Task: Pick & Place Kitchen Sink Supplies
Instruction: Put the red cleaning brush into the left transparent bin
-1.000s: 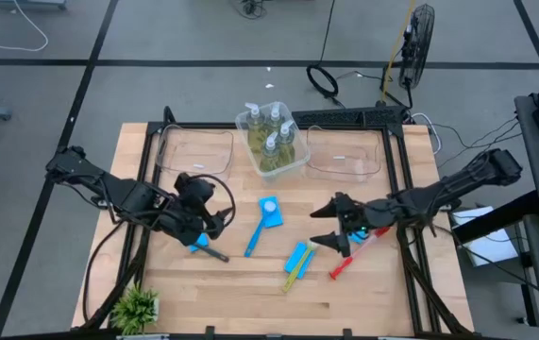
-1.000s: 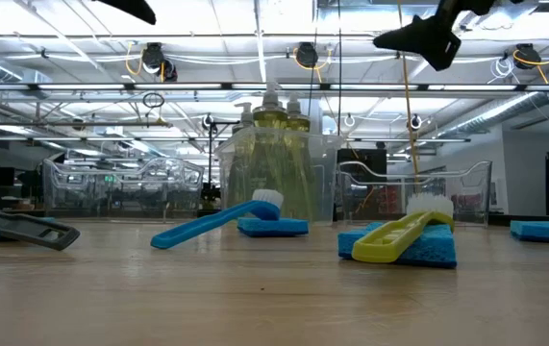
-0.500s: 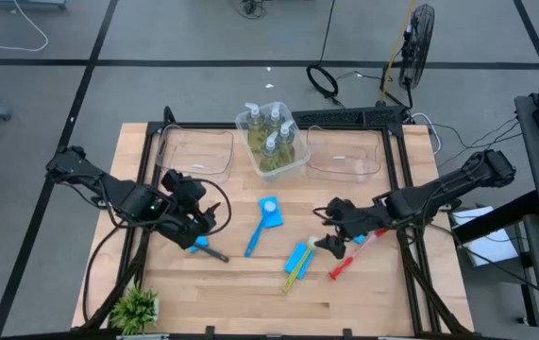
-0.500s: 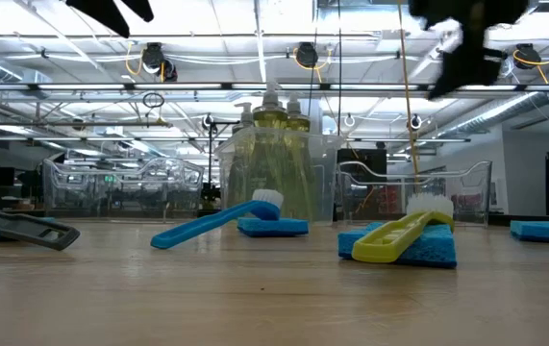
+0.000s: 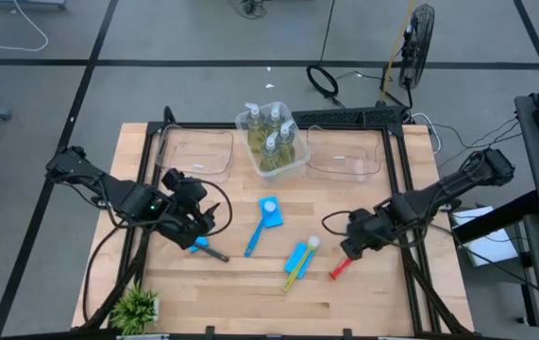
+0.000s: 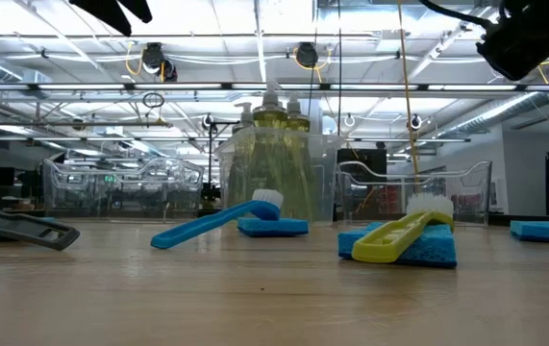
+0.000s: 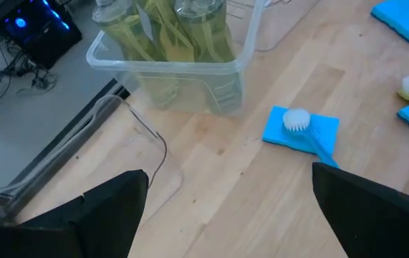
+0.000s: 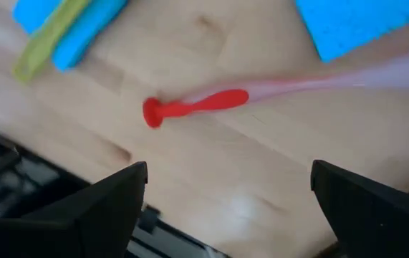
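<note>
Hovering above the red brush (image 8: 197, 104), the right gripper (image 8: 229, 197) spreads wide — empty, touching nothing.

I take the bin of pump bottles (image 5: 271, 142) at the back of my worktop (image 5: 250, 293) as landmark. An empty bin (image 5: 195, 151) sits on each side of it. In front of it a brush (image 5: 261, 223) lies across a sponge (image 5: 270, 212); farther front another brush (image 5: 299, 260) lies on a second sponge (image 5: 294, 255), with a third brush (image 5: 342, 265) to their right.
</note>
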You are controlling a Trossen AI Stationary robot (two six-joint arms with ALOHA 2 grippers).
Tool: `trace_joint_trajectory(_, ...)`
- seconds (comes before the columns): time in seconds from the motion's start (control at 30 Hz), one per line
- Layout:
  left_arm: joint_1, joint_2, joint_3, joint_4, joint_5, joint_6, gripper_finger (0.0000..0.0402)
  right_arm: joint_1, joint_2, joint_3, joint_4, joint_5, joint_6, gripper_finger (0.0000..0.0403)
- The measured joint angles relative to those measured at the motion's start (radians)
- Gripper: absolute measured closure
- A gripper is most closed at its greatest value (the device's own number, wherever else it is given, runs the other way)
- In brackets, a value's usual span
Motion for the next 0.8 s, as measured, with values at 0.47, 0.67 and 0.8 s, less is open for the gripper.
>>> trace_joint_trajectory(0.47,0.000,0.000,0.000,-0.004,-0.001,0.035,0.0009,0.119,0.016,0.000,-0.062,0.213,0.493,0.0023)
trace_joint_trajectory(0.67,0.000,0.000,0.000,-0.005,-0.002,0.051,0.0009,0.152,0.111,0.000,-0.061,0.215,0.606,0.0023)
trace_joint_trajectory(0.8,0.000,0.000,0.000,-0.005,-0.002,0.053,0.0009,0.164,0.198,0.000,-0.047,0.219,0.621,0.0023)
